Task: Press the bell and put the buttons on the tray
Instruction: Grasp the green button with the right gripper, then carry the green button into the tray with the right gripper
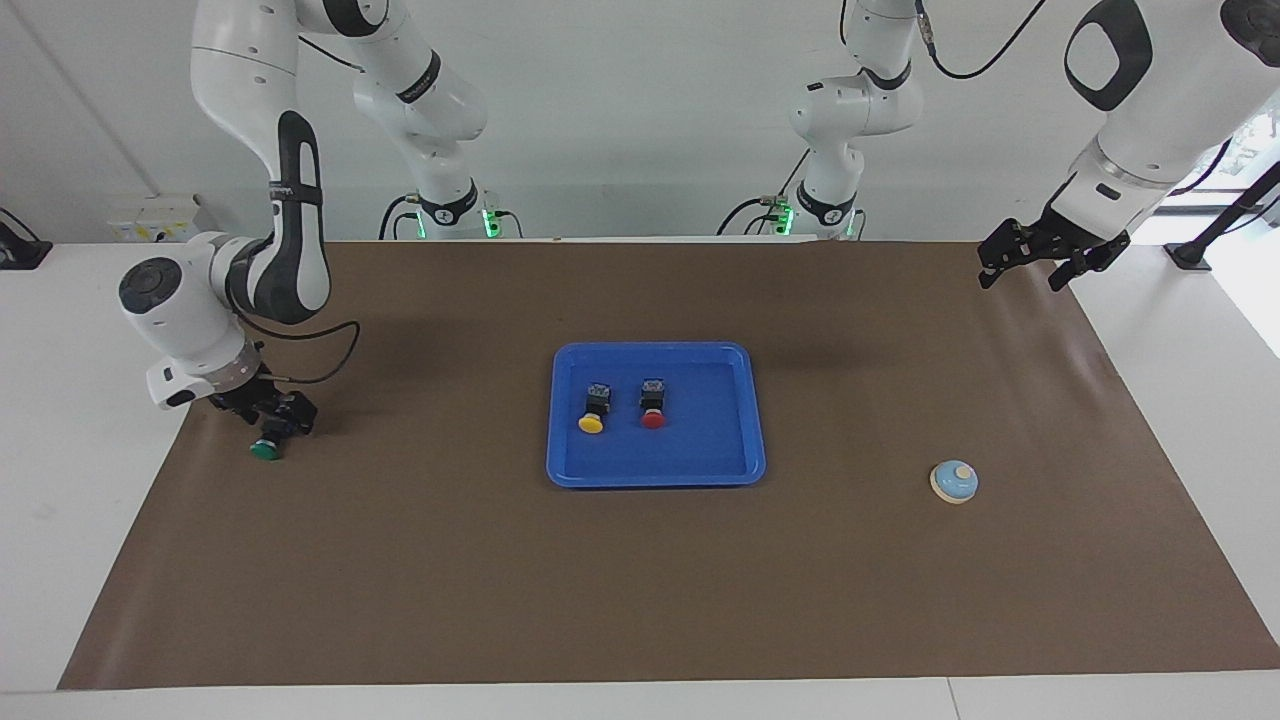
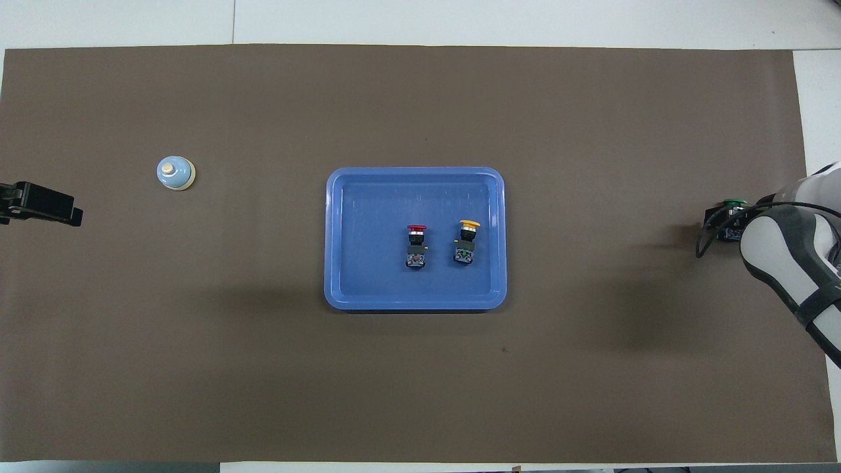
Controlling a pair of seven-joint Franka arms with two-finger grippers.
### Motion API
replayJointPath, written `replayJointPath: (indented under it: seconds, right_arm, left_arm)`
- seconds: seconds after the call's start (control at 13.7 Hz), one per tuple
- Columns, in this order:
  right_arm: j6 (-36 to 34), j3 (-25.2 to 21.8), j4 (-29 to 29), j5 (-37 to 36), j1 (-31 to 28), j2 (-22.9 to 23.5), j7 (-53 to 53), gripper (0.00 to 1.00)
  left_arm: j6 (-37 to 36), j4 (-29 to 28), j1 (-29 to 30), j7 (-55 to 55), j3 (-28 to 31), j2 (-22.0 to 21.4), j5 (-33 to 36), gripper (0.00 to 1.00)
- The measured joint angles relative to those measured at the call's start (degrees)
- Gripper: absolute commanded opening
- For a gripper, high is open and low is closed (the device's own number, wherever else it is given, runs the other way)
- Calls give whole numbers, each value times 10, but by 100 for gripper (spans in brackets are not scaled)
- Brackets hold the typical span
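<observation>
The green button (image 1: 264, 449) (image 2: 733, 203) lies on the mat at the right arm's end of the table. My right gripper (image 1: 272, 425) (image 2: 726, 223) is down at its black body, just above the mat; the wrist hides how they meet. The blue tray (image 1: 655, 478) (image 2: 415, 303) sits mid-table and holds the yellow button (image 1: 592, 412) (image 2: 466, 240) and the red button (image 1: 652, 405) (image 2: 415, 244), both on their sides. The light-blue bell (image 1: 954, 481) (image 2: 175, 173) stands toward the left arm's end. My left gripper (image 1: 1022, 278) (image 2: 43, 205) waits open in the air over the mat's edge at that end.
A brown mat (image 1: 640, 580) covers most of the white table. The right arm's black cable (image 1: 320, 350) loops just above the mat beside its wrist.
</observation>
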Motion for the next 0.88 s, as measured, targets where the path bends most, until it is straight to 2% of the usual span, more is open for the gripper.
replayJointPath:
  seconds: [0.07,0.59,0.88]
  right_arm:
    - [0,0,0,-2,0,0,-6,0]
    - [-2,1,-1,-3,0,-1,-29,0]
    - [-61,10,34,-2,34,-17,-15,0]
  left_arm:
    - [0,0,0,0,0,0,0,100]
    - [0,0,0,0,0,0,0,100]
    - [0,0,0,0,0,0,0,100]
